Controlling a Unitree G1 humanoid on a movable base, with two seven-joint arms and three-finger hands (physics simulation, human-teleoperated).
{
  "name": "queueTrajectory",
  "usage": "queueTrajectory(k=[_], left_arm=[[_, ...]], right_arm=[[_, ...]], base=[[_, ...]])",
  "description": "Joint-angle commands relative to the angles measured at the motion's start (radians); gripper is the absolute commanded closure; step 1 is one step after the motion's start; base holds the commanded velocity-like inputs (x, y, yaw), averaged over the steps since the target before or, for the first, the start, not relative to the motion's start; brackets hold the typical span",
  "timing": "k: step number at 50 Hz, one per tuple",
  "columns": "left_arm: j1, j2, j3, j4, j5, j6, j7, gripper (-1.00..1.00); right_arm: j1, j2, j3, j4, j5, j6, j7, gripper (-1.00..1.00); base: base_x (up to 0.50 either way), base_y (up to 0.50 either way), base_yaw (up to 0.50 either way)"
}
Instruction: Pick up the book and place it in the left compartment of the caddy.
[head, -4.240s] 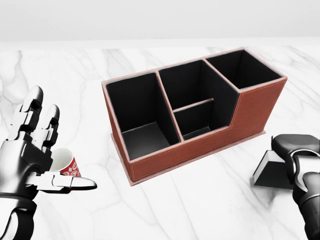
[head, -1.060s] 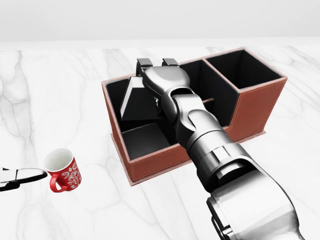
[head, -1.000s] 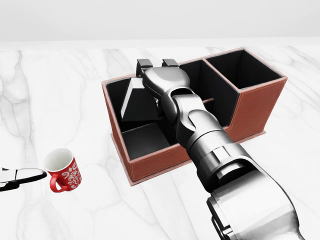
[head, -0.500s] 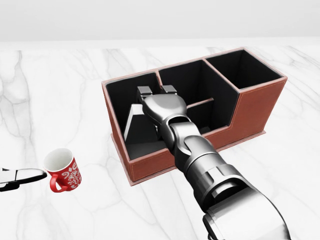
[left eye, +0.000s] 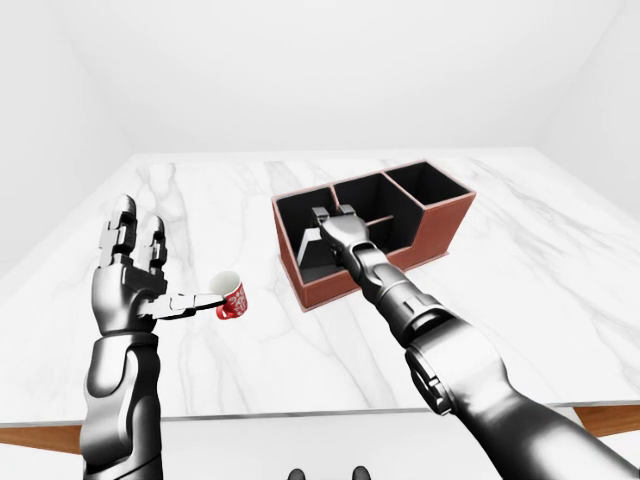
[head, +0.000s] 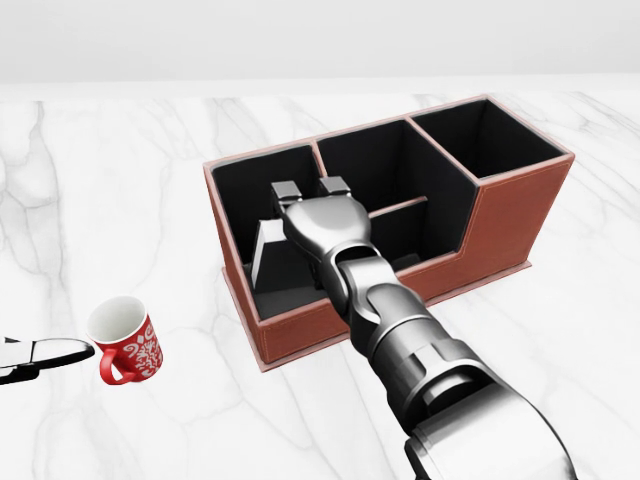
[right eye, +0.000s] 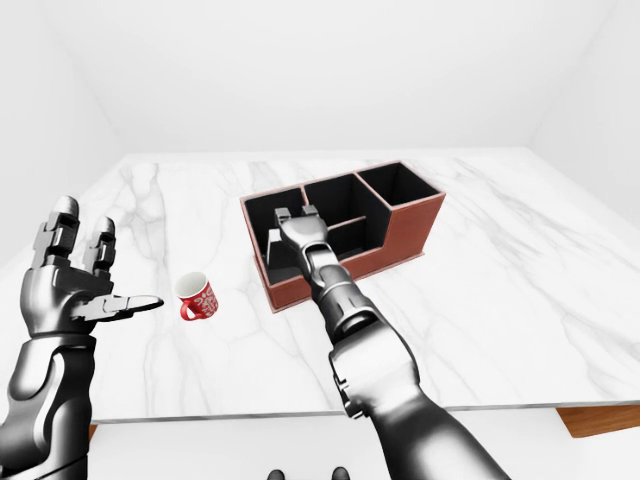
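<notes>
Two eye views alone show open left hand (left eye: 125, 290), right hand (head: 318, 222) gripping book (head: 268, 250)

We are looking at a bare simulated test room: blank white walls are enclosing one white marble bench (left eye: 520, 300) with a wooden underside.

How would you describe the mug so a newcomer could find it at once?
On the white marble table, look left of the brown caddy in the head view. The mug stands alone there, upright, the only red thing, patterned in white, with a white inside.
</notes>
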Motion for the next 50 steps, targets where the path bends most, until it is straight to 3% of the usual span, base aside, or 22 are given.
queueTrajectory(k=[1,18,24,39,45,50], left_arm=[[0.0,-0.001,-0.002,0.001,0.001,0.0,-0.001,-1.0],[0.005,-0.002,-0.002,-0.008,0.0,0.0,-0.001,-1.0],[0.005,-0.002,-0.001,-0.009,0.0,0.0,-0.002,-1.0],[-0.005,-0.001,-0.005,0.011,0.005,0.0,-0.001,-1.0],[-0.003,0.0,-0.004,0.006,0.002,0.0,0.0,-1.0],[-0.005,0.0,-0.005,0.01,0.003,0.0,0.0,-1.0]], right_arm=[[0.0,0.005,-0.018,-0.022,-0.036,-0.009,-0.06,1.0],[0.002,0.006,-0.024,-0.02,-0.039,-0.008,-0.076,1.0],[0.006,0.006,-0.023,-0.02,-0.042,-0.007,-0.08,0.56],[0.012,0.008,-0.022,-0.019,-0.047,-0.005,-0.078,0.45],[0.016,0.009,-0.021,-0.022,-0.047,-0.007,-0.079,0.31],[0.012,0.006,-0.023,-0.028,-0.04,-0.01,-0.077,-0.07]], base=[[0.0,0.0,0.0],[0.0,0.0,0.0],[0.0,0.0,0.0],[0.0,0.0,0.0],[0.0,0.0,0.0],[0.0,0.0,0.0]])
